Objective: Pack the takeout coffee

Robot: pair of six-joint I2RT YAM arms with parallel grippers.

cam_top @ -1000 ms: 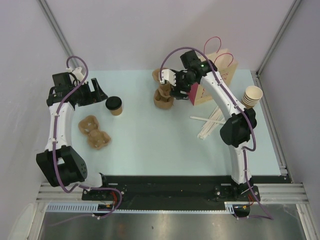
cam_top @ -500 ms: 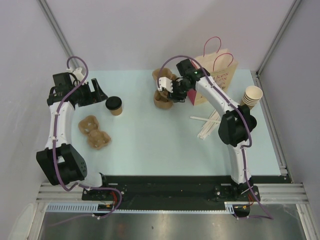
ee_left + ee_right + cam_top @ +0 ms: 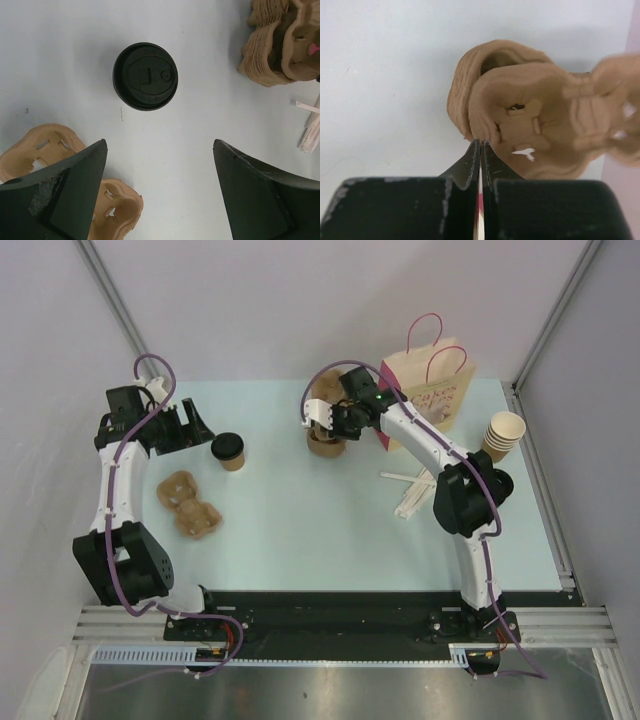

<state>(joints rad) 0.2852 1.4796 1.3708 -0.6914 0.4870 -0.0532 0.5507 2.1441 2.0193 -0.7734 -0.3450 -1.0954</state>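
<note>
You will find the pale table (image 3: 320,530) carrying all items. The largest is the pink paper bag (image 3: 447,390), standing upright at the far right with its handles up. The right arm reaches across in front of it. Next in size is the stack of brown pulp cup trays (image 3: 326,446) at the far centre, just left of the bag. Your right claw (image 3: 479,142) is closed, its jaws pressed together at the near rim of the top tray (image 3: 535,130), which sits askew over the stack. I cannot tell whether any of that rim is pinched between the tips. A single loose tray (image 3: 187,503) lies flat on the near left of the table, well apart from the stack. A stack of pale lidless cups (image 3: 504,432) leans at the right edge, near the bag. The takeout coffee (image 3: 229,451) stands upright on the table at the far left, black lid on, between the loose tray and the tray stack and outside the bag. Your left claw (image 3: 159,150) is open, jaws spread wide, raised well above the table, short of the coffee and not touching it. A few thin pale sticks (image 3: 415,490) lie loose on the right of the table, beside the right arm.
</note>
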